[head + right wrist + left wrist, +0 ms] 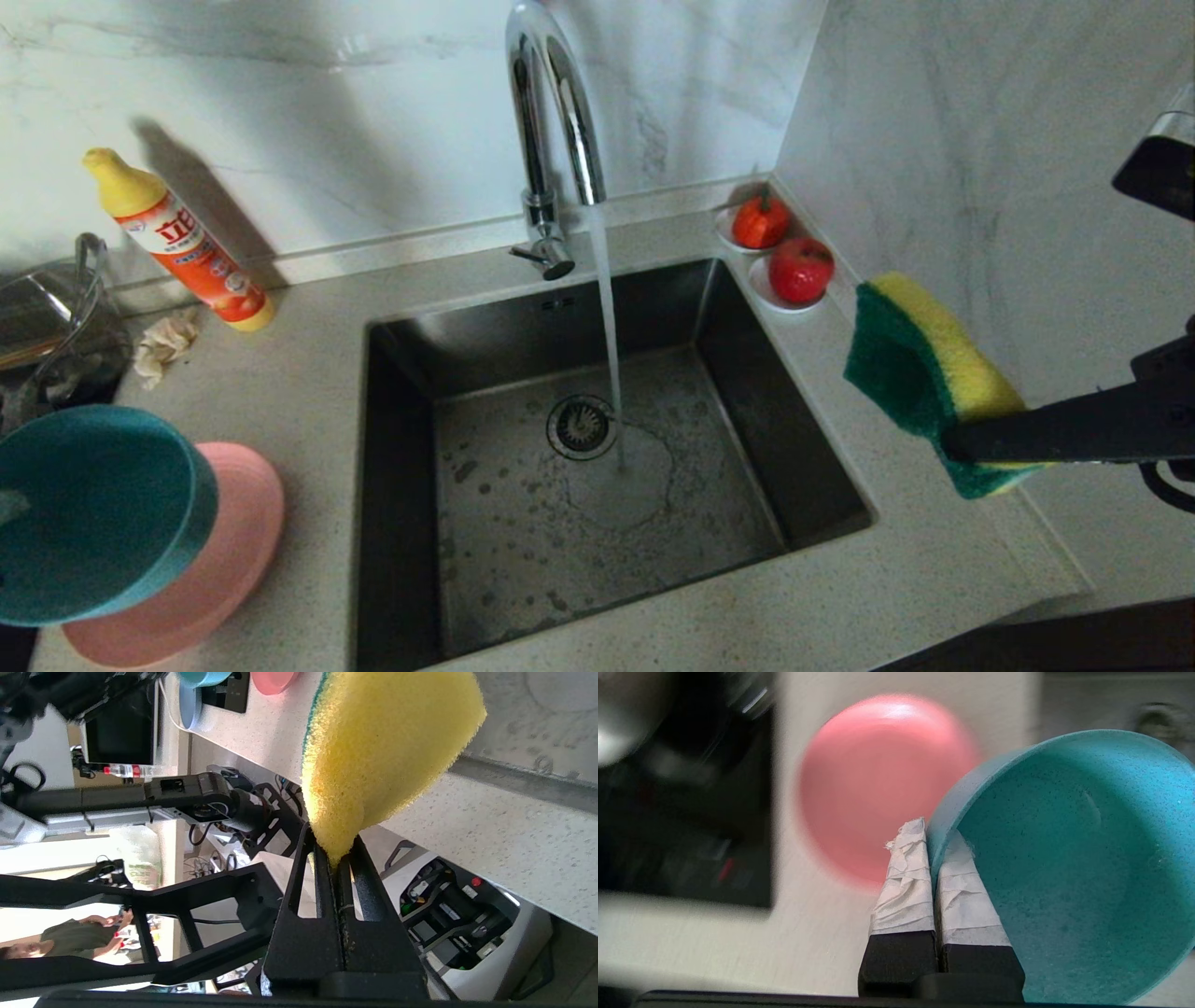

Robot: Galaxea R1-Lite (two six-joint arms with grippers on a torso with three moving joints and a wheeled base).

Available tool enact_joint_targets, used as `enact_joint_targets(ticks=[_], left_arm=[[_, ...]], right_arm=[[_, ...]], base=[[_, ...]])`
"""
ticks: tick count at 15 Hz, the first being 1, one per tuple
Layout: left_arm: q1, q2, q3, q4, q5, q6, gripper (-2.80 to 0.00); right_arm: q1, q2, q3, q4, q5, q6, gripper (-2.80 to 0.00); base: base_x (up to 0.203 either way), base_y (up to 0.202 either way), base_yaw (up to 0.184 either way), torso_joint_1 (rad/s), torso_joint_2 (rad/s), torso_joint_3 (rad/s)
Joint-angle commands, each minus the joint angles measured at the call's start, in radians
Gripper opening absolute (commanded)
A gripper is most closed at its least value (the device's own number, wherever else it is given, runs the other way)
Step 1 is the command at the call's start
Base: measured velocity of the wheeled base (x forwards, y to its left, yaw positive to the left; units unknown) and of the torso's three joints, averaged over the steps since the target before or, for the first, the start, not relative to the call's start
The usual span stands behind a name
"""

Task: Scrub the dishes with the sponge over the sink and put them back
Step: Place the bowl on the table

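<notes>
My left gripper (934, 830) is shut on the rim of the teal bowl (1069, 868), one taped finger inside and one outside. The bowl (93, 513) hangs tilted at the far left, above the pink plate (224, 569), which lies flat on the counter. In the left wrist view the plate (878, 784) shows beyond the fingers. My right gripper (957, 446) is shut on the yellow and green sponge (920, 373), held in the air to the right of the sink (401, 448). The sponge (383, 751) is pinched at its lower corner by this gripper (336, 856). Water runs from the tap (551, 103) into the basin.
An orange detergent bottle (182, 243), a beige rag (163, 345) and a glass pot (47, 327) stand at the back left. Two saucers with red fruit (784, 252) sit at the sink's back right corner. A marble wall (980, 140) rises close on the right.
</notes>
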Motion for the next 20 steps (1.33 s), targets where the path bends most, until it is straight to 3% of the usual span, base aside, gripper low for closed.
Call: enact_joint_targets(ticks=[1, 4, 7, 9, 15, 18, 20], left_arm=[[0.086, -0.067, 0.0, 0.091, 0.006, -0.065, -2.8], [0.202, -0.062, 0.016, 0.144, 0.015, -0.146, -2.8], [0.273, -0.05, 0.058, 0.137, 0.028, -0.191, -2.8], [0.303, 0.008, 0.061, 0.12, 0.027, -0.202, -2.8], [0.479, 0.238, 0.044, -0.086, 0.008, -0.205, -2.8], [0.567, 0.327, 0.027, -0.159, -0.076, -0.206, -2.8], [0.609, 0.375, 0.008, -0.164, -0.096, -0.206, -2.8]], right_arm=[[-0.008, -0.003, 0.004, 0.005, 0.005, -0.006, -2.8], [-0.009, 0.011, 0.004, 0.003, 0.005, -0.008, -2.8], [-0.017, 0.03, 0.004, 0.002, 0.005, -0.011, -2.8], [-0.035, 0.048, -0.01, 0.003, 0.007, -0.022, -2.8], [-0.039, 0.074, -0.019, 0.002, 0.007, -0.028, -2.8], [-0.04, 0.083, -0.019, -0.009, 0.007, -0.028, -2.8], [-0.04, 0.083, -0.017, -0.009, 0.007, -0.028, -2.8]], base=[[0.0, 0.0, 0.0, 0.0, 0.0, 0.0], [0.0, 0.0, 0.0, 0.0, 0.0, 0.0], [0.0, 0.0, 0.0, 0.0, 0.0, 0.0], [0.0, 0.0, 0.0, 0.0, 0.0, 0.0], [0.0, 0.0, 0.0, 0.0, 0.0, 0.0], [0.0, 0.0, 0.0, 0.0, 0.0, 0.0], [0.0, 0.0, 0.0, 0.0, 0.0, 0.0]])
